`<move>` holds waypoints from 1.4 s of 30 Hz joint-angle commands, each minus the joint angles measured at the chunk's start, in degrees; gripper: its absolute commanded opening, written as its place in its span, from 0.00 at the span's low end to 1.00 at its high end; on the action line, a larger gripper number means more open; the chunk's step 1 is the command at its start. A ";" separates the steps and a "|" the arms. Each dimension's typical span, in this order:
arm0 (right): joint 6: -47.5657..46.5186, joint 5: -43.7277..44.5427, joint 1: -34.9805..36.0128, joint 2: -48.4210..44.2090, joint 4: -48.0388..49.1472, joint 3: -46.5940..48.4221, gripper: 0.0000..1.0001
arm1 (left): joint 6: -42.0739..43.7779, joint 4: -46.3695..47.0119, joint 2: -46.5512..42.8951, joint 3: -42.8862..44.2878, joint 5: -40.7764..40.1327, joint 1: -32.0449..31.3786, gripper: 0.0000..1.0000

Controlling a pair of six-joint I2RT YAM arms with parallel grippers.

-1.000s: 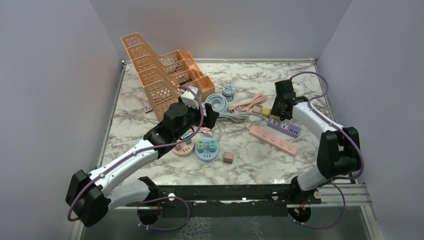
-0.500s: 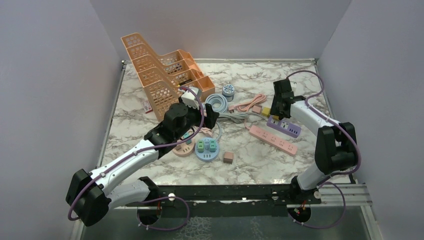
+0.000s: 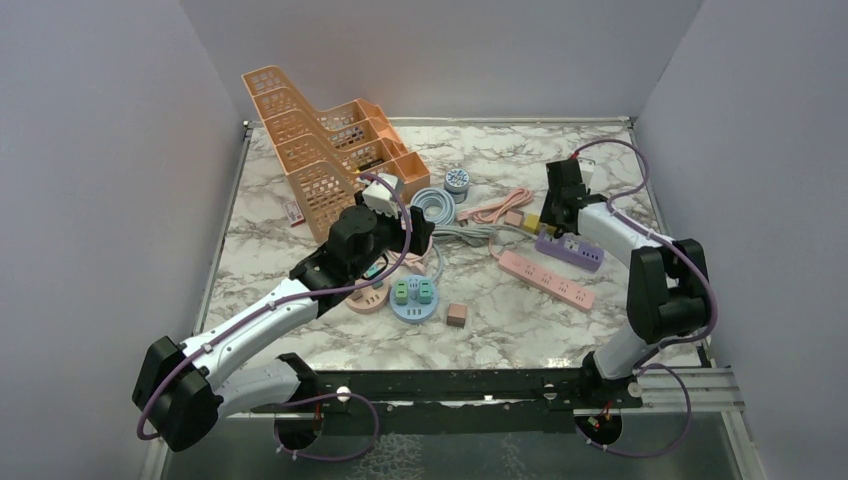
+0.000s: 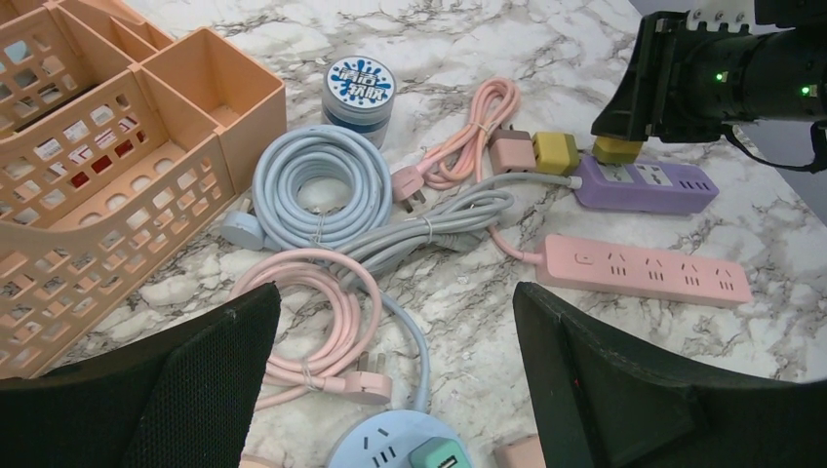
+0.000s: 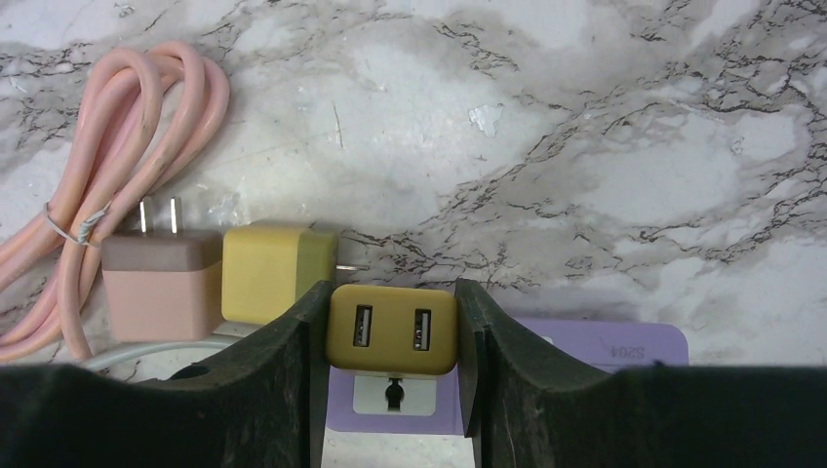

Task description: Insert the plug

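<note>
Starting at left: orange rack point(image 4: 88, 156), then left gripper point(image 4: 395, 302) with fingers spread wide, nothing between them, hanging over a pink cable point(image 4: 327, 307) and a blue coil point(image 4: 317, 185). Farther right, pink strip point(image 4: 644, 273) flat on the marble, purple strip point(image 4: 644, 185) just behind it. At far right, right gripper point(image 5: 393, 302) pinching the plug point(image 5: 393, 336) by 2 sides, 2 USB ports facing the wrist camera. Plug right over the purple strip's left end, seated or merely touching: cannot tell. Just left of it, pink adapter point(image 5: 161, 283) and yellow adapter point(image 5: 273, 268) lying side by side.
</note>
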 commanded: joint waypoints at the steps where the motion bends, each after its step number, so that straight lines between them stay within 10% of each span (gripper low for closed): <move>1: 2.28 -2.00 1.82 0.96 -4.52 -6.97 0.03 | 1.16 0.95 0.33 0.91 -2.44 0.12 0.91; 14: 6.34 -0.29 2.91 -10.49 -3.15 -11.01 0.29 | 1.60 1.57 0.19 0.70 -3.06 0.10 0.91; 42: 27.65 13.82 19.27 -7.26 -2.65 -17.80 0.04 | 1.51 1.45 -0.63 -0.22 -3.04 0.11 0.91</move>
